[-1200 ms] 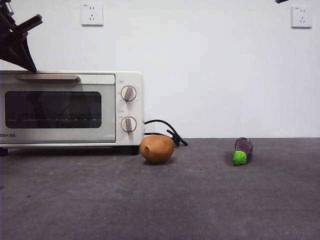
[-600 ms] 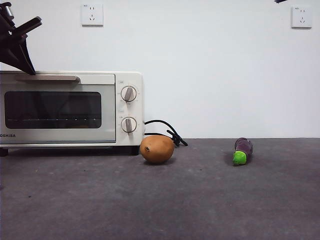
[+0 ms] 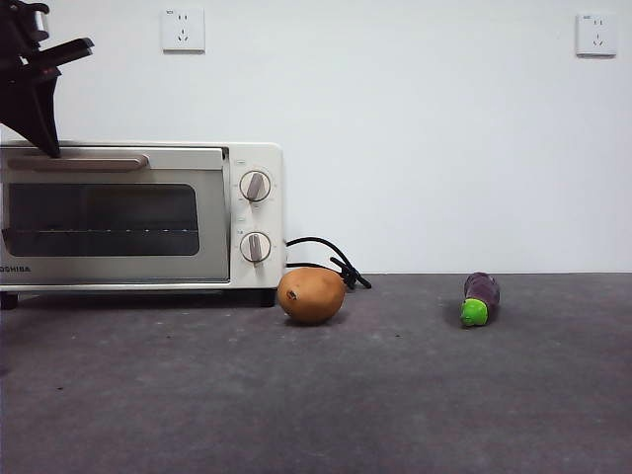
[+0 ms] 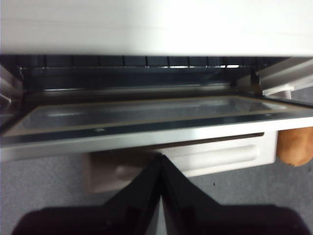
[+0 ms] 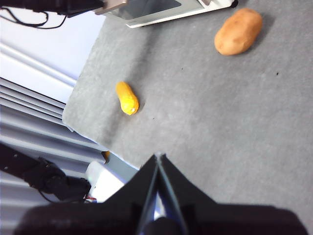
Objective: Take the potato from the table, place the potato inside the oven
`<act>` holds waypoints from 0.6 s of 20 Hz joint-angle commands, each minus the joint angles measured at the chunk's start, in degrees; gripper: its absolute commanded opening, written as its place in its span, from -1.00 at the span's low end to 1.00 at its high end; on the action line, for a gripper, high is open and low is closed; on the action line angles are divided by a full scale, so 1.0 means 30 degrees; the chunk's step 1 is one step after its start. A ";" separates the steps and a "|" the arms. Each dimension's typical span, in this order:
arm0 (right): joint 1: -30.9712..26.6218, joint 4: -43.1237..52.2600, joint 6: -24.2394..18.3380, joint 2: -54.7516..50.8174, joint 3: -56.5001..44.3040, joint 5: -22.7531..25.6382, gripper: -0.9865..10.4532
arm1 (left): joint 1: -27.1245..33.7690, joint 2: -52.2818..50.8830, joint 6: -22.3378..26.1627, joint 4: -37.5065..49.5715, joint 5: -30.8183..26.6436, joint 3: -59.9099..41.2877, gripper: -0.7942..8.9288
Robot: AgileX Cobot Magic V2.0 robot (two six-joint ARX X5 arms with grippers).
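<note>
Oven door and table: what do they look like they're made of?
Oven door: dark tinted glass in a brushed, metal-looking frame, judging by its sheen; the body looks like cream painted metal or plastic. Table: matte, mottled dark grey, stone-like; possibly laminate.

Behind the scene we see a plain white wall (image 3: 425, 148), evenly lit, carrying two white power sockets: one (image 3: 183, 30) high toward the left, another (image 3: 596, 34) near the right corner. In the right wrist view we see pale horizontal slats (image 5: 34, 112) and a white surface (image 5: 54, 44) past the tabletop's edge.
</note>
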 commanded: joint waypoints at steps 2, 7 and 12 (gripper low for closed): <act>0.0036 -0.0619 -0.0277 -0.0874 0.0087 -0.0007 -0.83 | -0.0969 0.1005 0.0335 -0.0714 -0.1829 -0.0663 -0.85; 0.0036 -0.1151 -0.0284 -0.1843 0.0087 -0.0015 -0.83 | -0.2266 0.1005 0.0546 -0.0962 -0.3446 -0.0670 -0.85; 0.0036 -0.2353 -0.0765 -0.2055 0.0087 -0.0015 -0.83 | -0.3089 0.1005 0.0532 -0.1064 -0.4408 -0.0699 -0.85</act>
